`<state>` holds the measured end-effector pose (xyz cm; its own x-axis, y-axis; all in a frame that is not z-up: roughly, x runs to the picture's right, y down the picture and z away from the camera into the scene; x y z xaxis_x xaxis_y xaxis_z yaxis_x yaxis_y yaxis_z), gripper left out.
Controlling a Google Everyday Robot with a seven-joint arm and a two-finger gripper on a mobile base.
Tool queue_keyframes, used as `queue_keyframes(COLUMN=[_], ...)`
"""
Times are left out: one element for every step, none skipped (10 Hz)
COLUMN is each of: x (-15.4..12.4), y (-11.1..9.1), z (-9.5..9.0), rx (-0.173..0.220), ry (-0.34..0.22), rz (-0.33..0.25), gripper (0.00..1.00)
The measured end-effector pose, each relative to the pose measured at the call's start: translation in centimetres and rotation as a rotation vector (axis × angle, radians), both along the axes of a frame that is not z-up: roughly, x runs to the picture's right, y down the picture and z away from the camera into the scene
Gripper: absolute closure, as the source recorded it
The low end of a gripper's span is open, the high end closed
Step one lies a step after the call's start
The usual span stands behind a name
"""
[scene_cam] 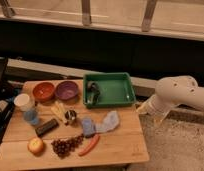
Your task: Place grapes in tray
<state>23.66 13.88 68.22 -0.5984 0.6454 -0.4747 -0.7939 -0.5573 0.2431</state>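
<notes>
Camera view: a wooden table [122, 145] holds 1 green tray [117, 90] at its far right, with a dark object [92, 93] lying in the tray's left end. The grapes [65, 146] are not in the tray. They lie on the table well toward the near edge, down and to the left of the tray's front left corner.

The white arm [177, 94] reaches in from the right of the tray. Its gripper [144, 107] hangs just off the tray's front right corner, at the table's right edge. It is part open. It holds nothing that can be seen. The grapes are well apart from it, on the other side of the tray's front and nearer the camera.

Left of the tray stand 2 bowls, 1 purple [66, 90] and 1 red [43, 91]. Farther left of the tray is a white cup [24, 101]. In front of the tray lie a pale cloth [110, 121] and a blue sponge [87, 125]. A red chili [89, 145] lies just right of the grapes, on the tray's side, and an apple [35, 145] lies on their far side from the tray.
</notes>
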Motion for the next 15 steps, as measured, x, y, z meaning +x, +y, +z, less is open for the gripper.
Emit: queue_keyframes(x=[0.0, 0.0, 0.0, 0.0, 0.0, 0.0, 0.0, 0.0, 0.0, 0.0, 0.0, 0.0, -0.1, -0.7, -1.2], y=[0.0, 0.0, 0.0, 0.0, 0.0, 0.0, 0.0, 0.0, 0.0, 0.0, 0.0, 0.0, 0.0, -0.3, -0.7], z=[0.0, 0.0, 0.0, 0.0, 0.0, 0.0, 0.0, 0.0, 0.0, 0.0, 0.0, 0.0, -0.1, -0.6, -0.9], rx=[0.0, 0.0, 0.0, 0.0, 0.0, 0.0, 0.0, 0.0, 0.0, 0.0, 0.0, 0.0, 0.003, 0.018, 0.024], ry=[0.0, 0.0, 0.0, 0.0, 0.0, 0.0, 0.0, 0.0, 0.0, 0.0, 0.0, -0.001, -0.006, -0.033, -0.044], rz=[0.0, 0.0, 0.0, 0.0, 0.0, 0.0, 0.0, 0.0, 0.0, 0.0, 0.0, -0.001, -0.005, -0.009, -0.015], gripper=[0.34, 0.34, 0.34, 0.34, 0.34, 0.34, 0.34, 0.34, 0.34, 0.34, 0.34, 0.34, 0.34, 0.34, 0.34])
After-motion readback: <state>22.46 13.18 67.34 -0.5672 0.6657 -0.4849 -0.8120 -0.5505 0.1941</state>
